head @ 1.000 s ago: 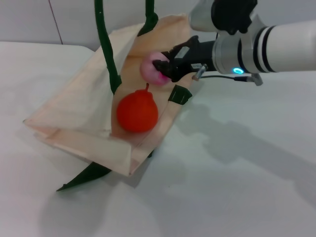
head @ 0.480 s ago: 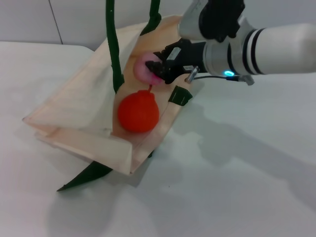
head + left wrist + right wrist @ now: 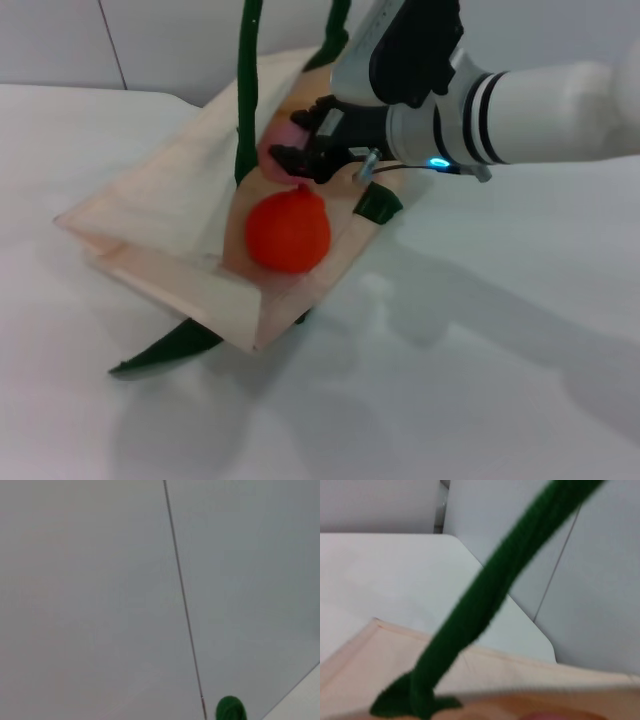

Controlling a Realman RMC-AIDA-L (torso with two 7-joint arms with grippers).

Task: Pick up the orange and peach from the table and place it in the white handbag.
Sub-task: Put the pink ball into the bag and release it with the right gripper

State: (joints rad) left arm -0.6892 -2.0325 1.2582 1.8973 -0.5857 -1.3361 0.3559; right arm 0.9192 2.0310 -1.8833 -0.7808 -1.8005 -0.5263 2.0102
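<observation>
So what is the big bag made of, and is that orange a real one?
The white handbag looks like stiff cream cloth, matte, with folded edges and dark green strap handles. The orange seems to be smooth, evenly coloured plastic or foam, so probably a toy; hard to be sure. It sits in the bag, just below the right gripper.

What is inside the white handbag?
Inside the white handbag: the orange, plus the peach being released by the right gripper, which largely covers it. Deeper interior is hidden.

Bright, even light; soft shadows fall on the table point(image 3: 480, 380) toward its right edge — the green strap point(image 3: 485, 605) smears with blur.
</observation>
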